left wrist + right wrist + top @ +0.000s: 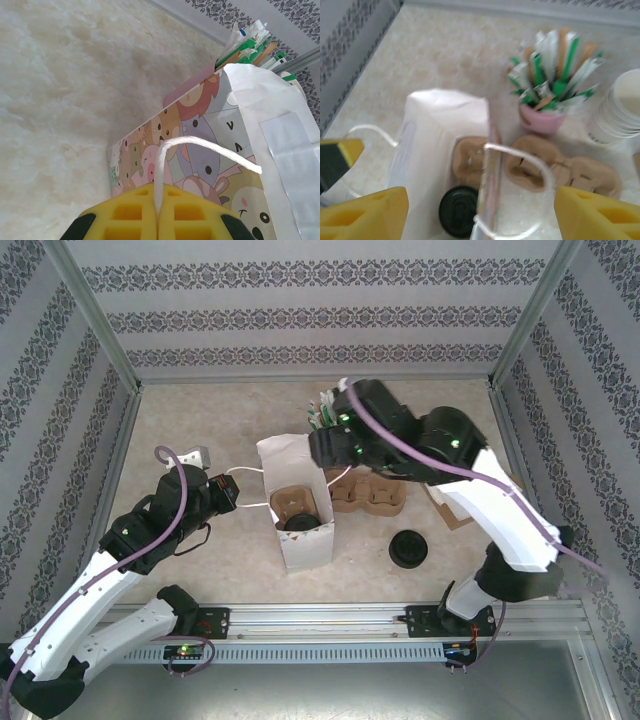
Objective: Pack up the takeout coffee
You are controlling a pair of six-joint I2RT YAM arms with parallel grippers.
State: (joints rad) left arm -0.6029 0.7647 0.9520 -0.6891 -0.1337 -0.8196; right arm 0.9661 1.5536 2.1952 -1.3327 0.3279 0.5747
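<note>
Left claw [157,212], mine, clenched on string handle [200,147]; right claw [480,215] released above paper bag [303,545]; one takeout coffee [458,211] inside with carrier [469,161], its twin [408,548] unpacked on counter [200,420], so roughly half done.

Bright diffuse light is coming from overhead, shadows under the arms [120,570] showing soft. Left wrist view: table [60,100] is glaring near-white left of the left gripper [157,197], the cord handle [200,147] pinched in its closed jaws reading sharp. Right wrist view is blurring throughout: sachets [552,65] beyond the right gripper [480,212] are smearing, its spread fingers [365,215] sitting out of focus. Top view's frame posts [95,315] are leaning outward.
</note>
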